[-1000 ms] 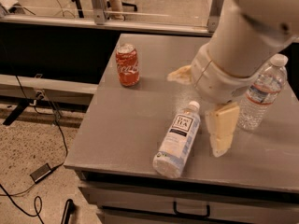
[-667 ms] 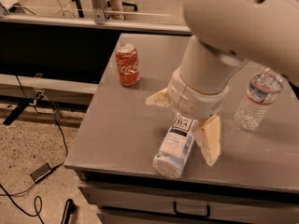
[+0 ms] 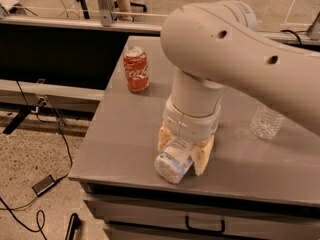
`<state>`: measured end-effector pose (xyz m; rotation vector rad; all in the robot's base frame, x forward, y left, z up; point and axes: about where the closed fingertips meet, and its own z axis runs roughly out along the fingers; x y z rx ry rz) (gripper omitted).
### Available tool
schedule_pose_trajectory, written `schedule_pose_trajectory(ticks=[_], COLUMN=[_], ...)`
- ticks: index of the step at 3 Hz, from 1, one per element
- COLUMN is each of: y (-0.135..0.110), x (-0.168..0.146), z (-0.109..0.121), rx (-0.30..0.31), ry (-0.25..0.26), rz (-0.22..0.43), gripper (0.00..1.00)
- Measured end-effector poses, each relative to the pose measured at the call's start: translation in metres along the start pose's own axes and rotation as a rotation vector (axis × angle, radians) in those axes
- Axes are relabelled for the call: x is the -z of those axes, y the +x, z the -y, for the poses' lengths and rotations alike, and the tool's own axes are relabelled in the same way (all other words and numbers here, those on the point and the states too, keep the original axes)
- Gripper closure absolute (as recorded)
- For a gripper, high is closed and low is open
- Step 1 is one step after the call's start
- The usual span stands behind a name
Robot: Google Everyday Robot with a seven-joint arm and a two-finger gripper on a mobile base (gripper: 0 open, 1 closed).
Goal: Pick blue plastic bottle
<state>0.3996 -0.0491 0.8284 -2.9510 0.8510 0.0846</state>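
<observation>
The blue plastic bottle (image 3: 173, 165) lies on its side near the front edge of the grey table (image 3: 120, 139), with its near end pointing toward me. Most of its body is hidden under the arm. My gripper (image 3: 183, 149) is down over the bottle, with one cream finger on each side of it. The bottle still rests on the tabletop.
A red soda can (image 3: 136, 69) stands upright at the back left of the table. A clear ribbed water bottle (image 3: 266, 122) stands at the right, partly hidden by my arm (image 3: 235, 49). Cables and a power brick (image 3: 44, 184) lie on the floor to the left.
My gripper has moved left and down from beside the bottle to straddle it, and its fingers have closed in from a wide spread. The bottle has shifted slightly left and back.
</observation>
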Motion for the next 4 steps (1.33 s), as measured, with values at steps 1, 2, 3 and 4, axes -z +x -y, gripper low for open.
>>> schedule_pose_trajectory(ticks=[1,2,3,4], y=[0.0,0.004,0.006,0.005], x=[0.006,0.033,0.07,0.076], z=[0.003,0.006,0.014,0.016], rx=[0.05,0.073,0.086,0.088], ry=[0.011,0.061,0.092,0.106], rz=[-0.02,-0.047,-0.054,-0.063], gripper=[0.64,0.88,1.0,1.0])
